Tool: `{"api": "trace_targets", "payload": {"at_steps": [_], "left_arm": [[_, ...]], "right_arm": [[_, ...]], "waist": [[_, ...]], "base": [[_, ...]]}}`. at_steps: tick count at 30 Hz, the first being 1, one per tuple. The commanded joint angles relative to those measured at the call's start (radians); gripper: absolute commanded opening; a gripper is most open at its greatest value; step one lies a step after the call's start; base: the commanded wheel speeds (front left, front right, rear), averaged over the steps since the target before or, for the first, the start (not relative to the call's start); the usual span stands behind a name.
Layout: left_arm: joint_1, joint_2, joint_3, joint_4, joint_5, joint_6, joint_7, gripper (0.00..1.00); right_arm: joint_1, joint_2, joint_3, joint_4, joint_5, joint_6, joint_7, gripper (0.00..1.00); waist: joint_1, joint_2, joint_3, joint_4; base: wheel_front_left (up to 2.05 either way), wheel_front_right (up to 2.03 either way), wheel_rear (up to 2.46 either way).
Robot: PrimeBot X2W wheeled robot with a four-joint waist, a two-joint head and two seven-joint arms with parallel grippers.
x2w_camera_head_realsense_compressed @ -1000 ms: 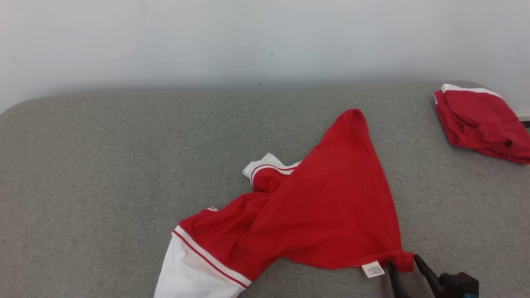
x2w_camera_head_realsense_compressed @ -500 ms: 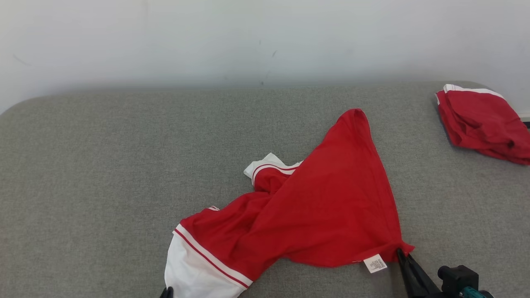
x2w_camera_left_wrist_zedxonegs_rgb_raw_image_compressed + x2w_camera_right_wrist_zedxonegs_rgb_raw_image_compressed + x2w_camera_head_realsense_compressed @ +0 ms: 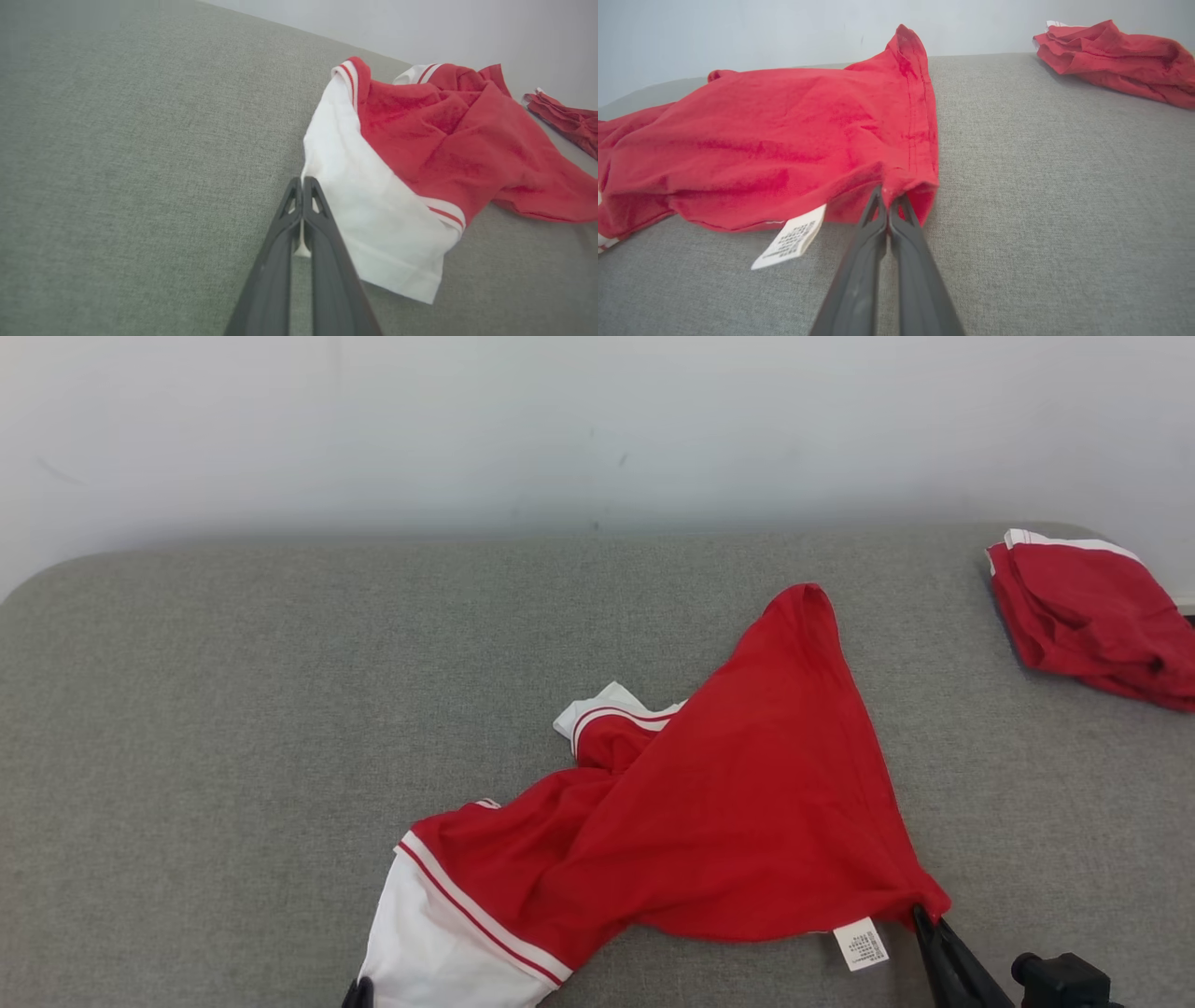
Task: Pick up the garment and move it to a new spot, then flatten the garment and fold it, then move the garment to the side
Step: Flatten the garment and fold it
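Step in hand: pickup. Garment (image 3: 728,803) is seen crumpled on grey cushion (image 3: 233,709). Left gripper (image 3: 302,179) is clamped on white sleeve edge, right gripper (image 3: 888,193) on red hem corner beside label (image 3: 789,238). Next, as judged: both corners to be lifted together, cloth kept taut.

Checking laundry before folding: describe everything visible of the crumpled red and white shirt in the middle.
The shirt is thin red cloth with white, red-striped sleeves and a white label at its hem. It lies crumpled, partly twisted, on the grey padded surface. The left end effector pinches the white sleeve's edge; the right end effector pinches the red hem corner beside the label.
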Motion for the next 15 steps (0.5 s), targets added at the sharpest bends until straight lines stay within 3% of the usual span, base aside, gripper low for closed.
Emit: {"api": "trace_targets", "payload": {"at_steps": [1, 8, 15], "left_arm": [[0.011, -0.004, 0.006, -0.022, 0.011, 0.002, -0.003, 0.0], [-0.001, 0.007, 0.014, -0.125, 0.002, 0.002, -0.003, 0.0], [-0.164, 0.118, -0.045, -0.206, -0.045, 0.002, -0.003, 0.0]], "right_arm": [[0.007, -0.006, 0.0, -0.011, 0.008, -0.003, 0.0, 0.0], [-0.015, -0.024, 0.017, -0.069, 0.03, -0.003, 0.0, 0.0], [-0.151, -0.091, 0.091, -0.119, 0.09, -0.003, 0.0, 0.0]], "waist": [[0.0, -0.0001, -0.002, -0.002], [0.0, -0.0001, -0.004, -0.013], [0.0, -0.0001, 0.032, -0.026]], "base": [[0.0, 0.0, 0.0], [0.0, 0.0, 0.0], [0.0, 0.0, 0.0]]}}
